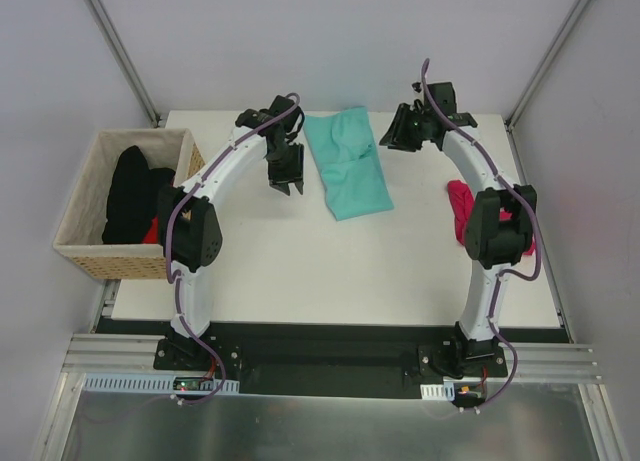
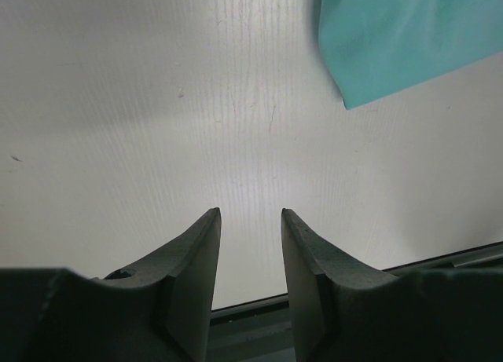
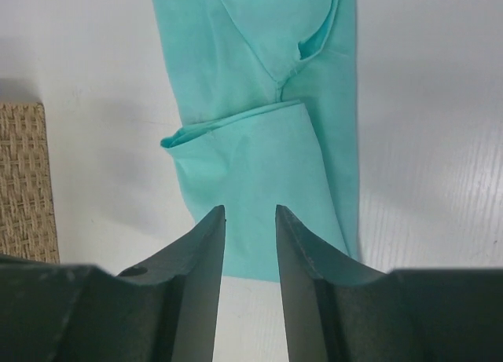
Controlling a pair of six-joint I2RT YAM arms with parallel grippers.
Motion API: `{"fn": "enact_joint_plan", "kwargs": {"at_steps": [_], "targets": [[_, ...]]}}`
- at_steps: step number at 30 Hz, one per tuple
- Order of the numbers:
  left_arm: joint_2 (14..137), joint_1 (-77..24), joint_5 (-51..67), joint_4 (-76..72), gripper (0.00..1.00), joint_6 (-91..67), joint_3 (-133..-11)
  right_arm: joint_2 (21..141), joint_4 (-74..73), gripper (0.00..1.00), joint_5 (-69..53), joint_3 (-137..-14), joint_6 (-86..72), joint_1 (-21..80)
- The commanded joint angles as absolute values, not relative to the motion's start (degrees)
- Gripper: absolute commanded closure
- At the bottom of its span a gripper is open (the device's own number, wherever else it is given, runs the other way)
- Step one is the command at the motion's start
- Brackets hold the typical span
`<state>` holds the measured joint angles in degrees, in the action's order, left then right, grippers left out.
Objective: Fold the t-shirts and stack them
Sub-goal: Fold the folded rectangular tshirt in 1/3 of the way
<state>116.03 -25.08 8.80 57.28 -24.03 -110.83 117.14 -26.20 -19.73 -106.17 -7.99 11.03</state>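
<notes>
1. White and wide, the bench (image 1: 300,271) is carrying two loose shirts and both arms' reach. It is the largest thing in view.
2. One tan woven basket (image 1: 85,251) is sitting off the bench's left edge. It is holding a heap of black shirts (image 1: 128,196), with a scrap of red showing beside them. How many shirts are piled there I cannot tell.
3. One teal shirt (image 1: 347,166) is lying at the far middle of the bench, already narrowed into a long strip. Its long axis is running far to near, with the near end slanting slightly right.
4. One magenta shirt (image 1: 458,206) is lying bunched at the right edge, half hidden behind the right arm.
5. The left pincer (image 1: 288,184) is hanging released, jaws parted over bare bench and gripping nothing. The strip is lying just to its right, and only a corner is showing in its wrist view.
6. The right pincer (image 1: 390,139) is also standing released and empty, close by the strip's far right corner. Its wrist view is showing the teal cloth right past its fingertips, with one turned-over flap nearest.
7. Both pincers are flanking the strip, but the right one is looking better placed. The next fold is likely calling for a grasp at one end, carried along that long axis.
</notes>
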Motion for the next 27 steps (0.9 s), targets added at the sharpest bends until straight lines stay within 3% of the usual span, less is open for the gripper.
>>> {"fn": "enact_joint_plan", "kwargs": {"at_steps": [1,9,20,27], "targets": [[113.0,-25.3,9.6,57.3,0.64,-25.1,-113.2,114.8,-29.7,0.65,-16.4,-103.0,-5.9,11.3],[112.9,-25.3,9.2,57.0,0.64,-25.3,-113.9,117.1,-34.9,0.62,-13.5,-99.9,-6.0,11.1],[112.9,-25.4,9.8,57.0,0.63,-26.6,-114.0,114.8,-32.1,0.63,-13.4,-87.7,-7.0,11.2],[112.9,-25.9,9.3,56.9,0.64,-27.5,-113.1,115.3,-30.9,0.64,-14.1,-86.1,-7.4,11.2]]}}
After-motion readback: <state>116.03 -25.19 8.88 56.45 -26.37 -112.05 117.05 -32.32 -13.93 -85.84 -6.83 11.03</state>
